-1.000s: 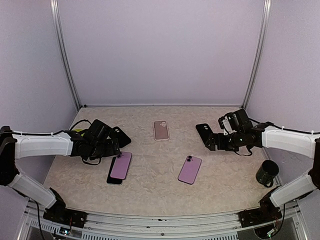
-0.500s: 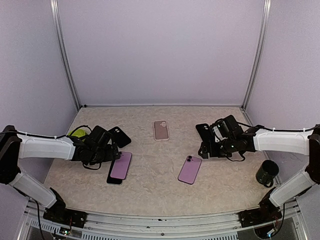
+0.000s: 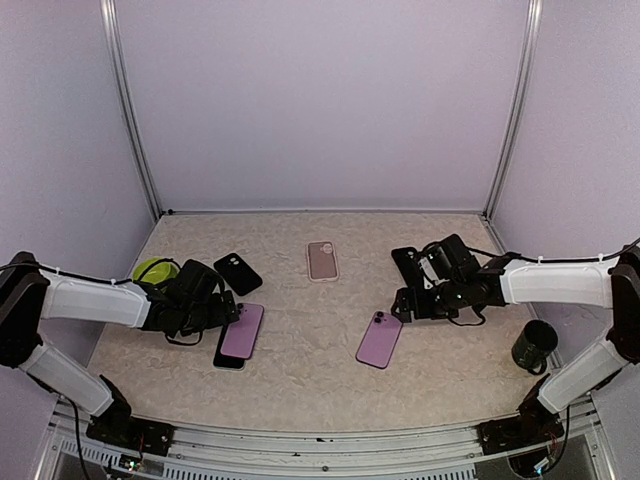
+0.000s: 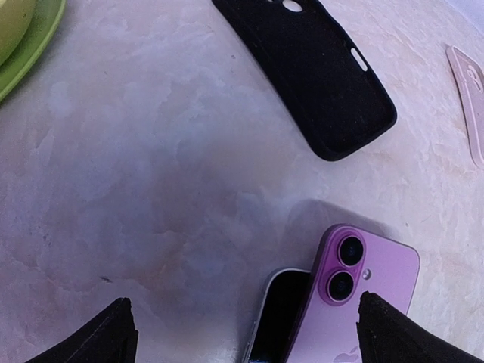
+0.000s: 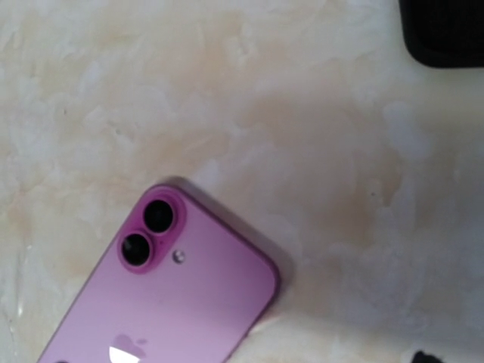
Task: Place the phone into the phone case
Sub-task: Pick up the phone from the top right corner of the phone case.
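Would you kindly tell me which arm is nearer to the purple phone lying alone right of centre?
Right. The right arm's fingers hang just past the camera end of that phone; the left arm's fingers are far off to its left, by the other purple phone.

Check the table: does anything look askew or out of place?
One thing: the left purple phone lies face down, partly on top of a dark-screened phone, so it is not flat on the table. Nothing looks spilled or damaged.

Green plate (image 3: 150, 268) at far left; dark cup (image 3: 533, 346) at far right
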Robot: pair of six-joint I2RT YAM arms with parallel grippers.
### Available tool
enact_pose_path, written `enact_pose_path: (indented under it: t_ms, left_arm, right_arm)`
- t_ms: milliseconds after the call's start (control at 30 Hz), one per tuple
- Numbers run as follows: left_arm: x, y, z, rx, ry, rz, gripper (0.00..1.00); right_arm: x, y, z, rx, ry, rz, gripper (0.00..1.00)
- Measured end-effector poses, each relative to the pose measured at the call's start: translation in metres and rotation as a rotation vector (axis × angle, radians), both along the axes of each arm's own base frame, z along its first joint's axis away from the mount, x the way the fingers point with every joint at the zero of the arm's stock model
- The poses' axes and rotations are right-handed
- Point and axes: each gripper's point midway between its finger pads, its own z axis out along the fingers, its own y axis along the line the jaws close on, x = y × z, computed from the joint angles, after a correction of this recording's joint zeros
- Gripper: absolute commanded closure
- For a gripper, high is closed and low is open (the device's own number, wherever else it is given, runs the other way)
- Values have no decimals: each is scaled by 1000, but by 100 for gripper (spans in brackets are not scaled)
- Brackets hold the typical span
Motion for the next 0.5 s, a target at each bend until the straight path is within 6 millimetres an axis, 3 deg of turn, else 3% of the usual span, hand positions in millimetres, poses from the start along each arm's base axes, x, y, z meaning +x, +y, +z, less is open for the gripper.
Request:
enact_pose_path:
  t_ms: [233, 500]
  left_arm:
    - [0, -4, 0, -22, -9, -11, 1]
    - [1, -9, 6, -44, -32, -11, 1]
  right_arm:
    - [-2, 5, -8, -10, 14, 11, 4]
    - [-7, 25, -14, -15, 36, 38, 4]
